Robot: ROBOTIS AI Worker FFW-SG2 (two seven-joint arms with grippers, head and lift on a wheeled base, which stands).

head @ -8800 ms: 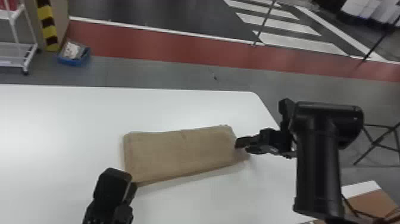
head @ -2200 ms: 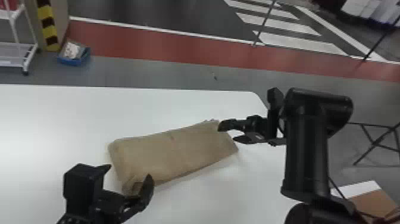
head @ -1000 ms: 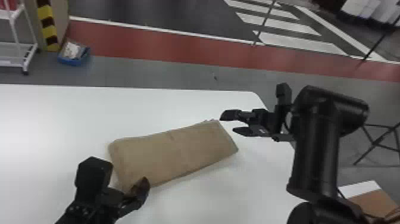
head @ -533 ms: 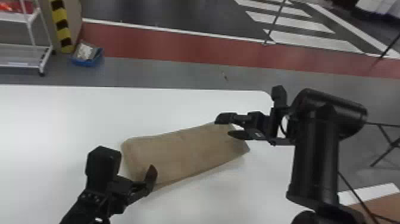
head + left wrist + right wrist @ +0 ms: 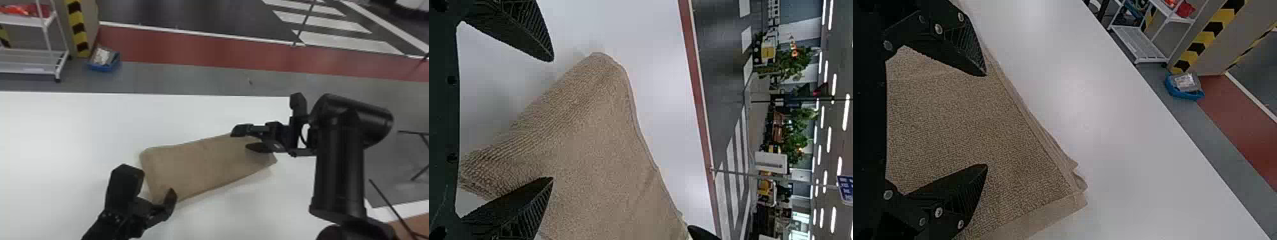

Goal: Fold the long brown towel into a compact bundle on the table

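Note:
The brown towel [image 5: 204,166] lies as a folded, slanted strip on the white table [image 5: 79,127]. At its left end my left gripper [image 5: 156,183] stands open, one finger over the near left corner. Above the towel's right end is my right gripper [image 5: 239,140], also open. In the left wrist view the left gripper [image 5: 551,120] has its fingers spread either side of the towel's end [image 5: 584,130]. In the right wrist view the right gripper [image 5: 987,120] hangs over the layered towel [image 5: 973,125], nothing pinched between its fingers.
Beyond the table's far edge stand a white rack [image 5: 48,60] and a blue bin [image 5: 103,60] on the floor. At the lower right is a brown surface [image 5: 411,225], with thin dark legs [image 5: 418,137] above it.
The left gripper came from closer in, opened and shifted at the towel's left end. The right gripper drew away from the right end, then moved back over it. The head view has shifted slightly.

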